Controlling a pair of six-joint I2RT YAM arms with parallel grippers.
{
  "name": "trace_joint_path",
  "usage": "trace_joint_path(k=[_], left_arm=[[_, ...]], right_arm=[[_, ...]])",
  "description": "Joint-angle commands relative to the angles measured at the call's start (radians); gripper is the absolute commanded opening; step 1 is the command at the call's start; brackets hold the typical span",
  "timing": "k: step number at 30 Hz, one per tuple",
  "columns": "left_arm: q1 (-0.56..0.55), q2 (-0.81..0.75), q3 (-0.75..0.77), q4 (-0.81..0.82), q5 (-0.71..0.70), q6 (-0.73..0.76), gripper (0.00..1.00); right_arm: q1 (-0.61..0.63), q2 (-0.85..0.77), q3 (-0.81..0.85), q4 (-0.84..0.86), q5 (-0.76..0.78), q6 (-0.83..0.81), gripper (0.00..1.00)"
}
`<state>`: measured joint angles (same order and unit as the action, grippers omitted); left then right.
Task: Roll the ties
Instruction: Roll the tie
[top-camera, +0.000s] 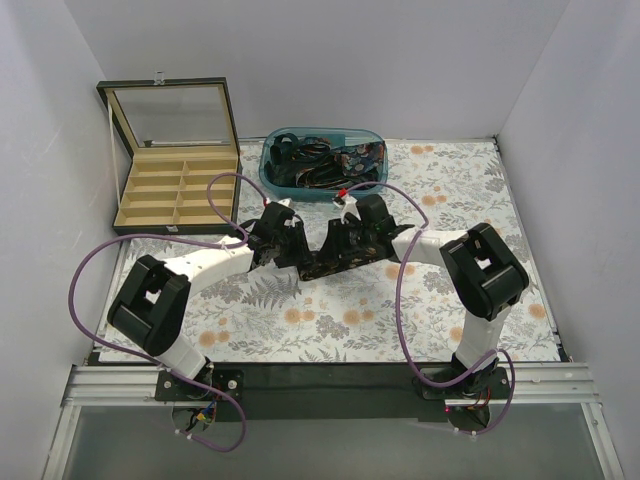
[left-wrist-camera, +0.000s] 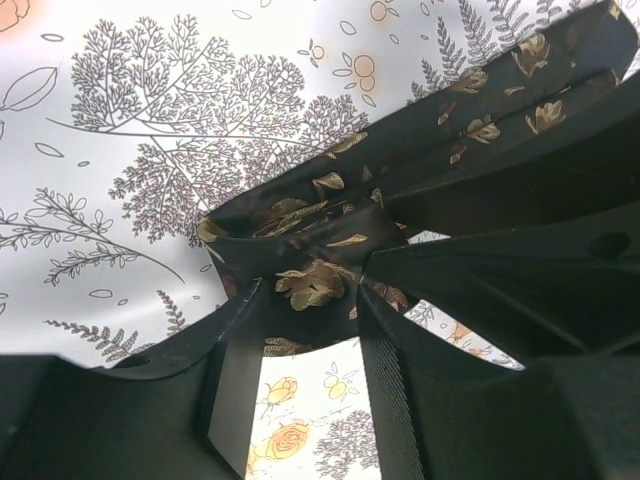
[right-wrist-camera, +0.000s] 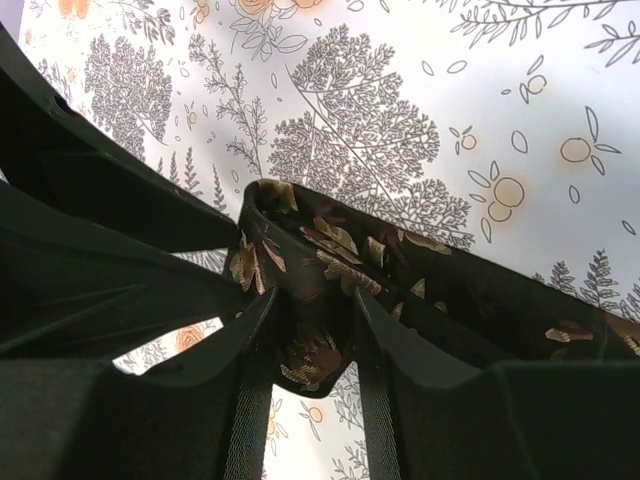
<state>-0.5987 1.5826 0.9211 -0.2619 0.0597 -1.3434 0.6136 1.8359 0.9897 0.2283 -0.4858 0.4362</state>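
Tie (right-wrist-camera: 330, 250) partly beyond right edge

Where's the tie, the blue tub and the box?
tie (right-wrist-camera: 340, 265), right wrist view, bunched fold.
blue tub (top-camera: 275, 185), top view, front-left wall.
box (top-camera: 160, 195), top view, divided tray.

The worktop (top-camera: 330, 322) is covered by a white cloth printed with grey fern sprays and small orange blossoms; the same print fills both wrist views (left-wrist-camera: 150, 120) (right-wrist-camera: 450, 100). At the far left corner sits a black box (top-camera: 178, 195) lined in tan and divided into compartments, its clear-paned lid (top-camera: 170, 115) propped open toward the back. Just right of it, against the far edge, stands a teal plastic tub (top-camera: 266, 168). Plain white walls (top-camera: 350, 60) enclose three sides, and an aluminium rail (top-camera: 110, 385) runs along the near edge.
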Motion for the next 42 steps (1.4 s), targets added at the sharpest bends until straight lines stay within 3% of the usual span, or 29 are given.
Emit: trace_joint_path(k=[1,3,4,7,11,12,17,21,42], left_arm=[[-0.006,-0.042,0.018,-0.014,-0.035,-0.034,0.39],[-0.006,-0.064,0.002,-0.013,-0.043,-0.066,0.43],[-0.006,-0.073,-0.005,-0.011,-0.046,-0.082,0.51],[-0.007,-0.125,-0.054,0.012,-0.047,-0.132,0.61],[-0.006,-0.176,-0.122,0.053,-0.096,-0.158,0.90],[-0.006,-0.177,-0.134,0.065,-0.097,-0.160,0.92],[-0.003,-0.142,-0.156,0.124,-0.061,-0.135,0.92],[-0.003,-0.107,-0.154,0.171,0.000,-0.129,0.78],[0.002,0.025,-0.120,0.285,0.034,-0.115,0.59]], right_arm=[[-0.003,-0.001,-0.062,0.031,-0.004,-0.030,0.35],[-0.003,-0.012,-0.088,0.086,-0.002,-0.022,0.34],[-0.005,-0.015,-0.121,0.107,0.007,-0.019,0.34],[-0.005,-0.015,-0.170,0.219,0.000,0.004,0.34],[-0.021,0.014,-0.192,0.290,-0.037,0.035,0.34],[-0.029,0.026,-0.194,0.299,-0.045,0.038,0.34],[-0.055,0.045,-0.209,0.347,-0.085,0.047,0.33],[-0.081,0.072,-0.223,0.373,-0.123,0.058,0.33],[-0.133,0.164,-0.238,0.448,-0.189,0.088,0.33]])
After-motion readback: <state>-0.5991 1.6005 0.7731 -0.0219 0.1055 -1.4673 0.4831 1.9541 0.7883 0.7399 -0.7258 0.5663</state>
